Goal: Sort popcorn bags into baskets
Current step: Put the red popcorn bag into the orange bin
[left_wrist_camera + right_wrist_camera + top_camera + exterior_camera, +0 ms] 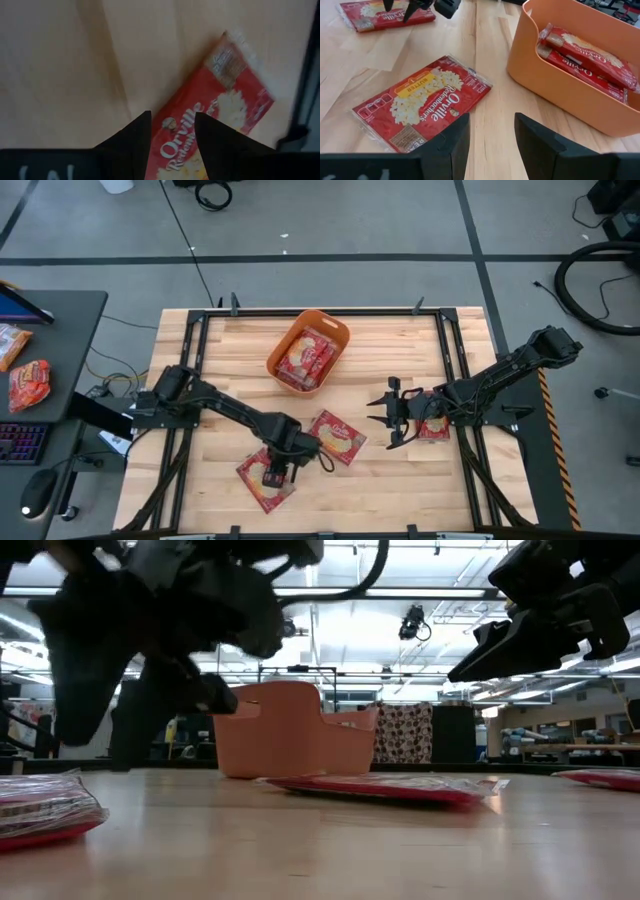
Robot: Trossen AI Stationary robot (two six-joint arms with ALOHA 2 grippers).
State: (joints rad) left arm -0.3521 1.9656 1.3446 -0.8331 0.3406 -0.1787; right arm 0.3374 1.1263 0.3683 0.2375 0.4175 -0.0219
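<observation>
An orange tub (337, 330) stands near the table's far edge with red popcorn packets (305, 360) lying inside it. Three more red packets lie flat on the wood: one near the near edge (262, 485), one in the middle (338, 437), one under the right arm (433, 430). My left gripper (272, 472) hovers open just above the near packet (220, 110), its fingers pointing down on either side of the packet's edge. My right gripper (384, 415) is open and raised (540, 630), right of the middle packet (425, 107), facing it and the tub (580, 65).
Black rails (455, 370) run along the table's edges. Two different snack bags lie on a dark desk left of the table, beside a keyboard. Bare wood (400, 490) shows toward the near right corner and between the tub and the right arm.
</observation>
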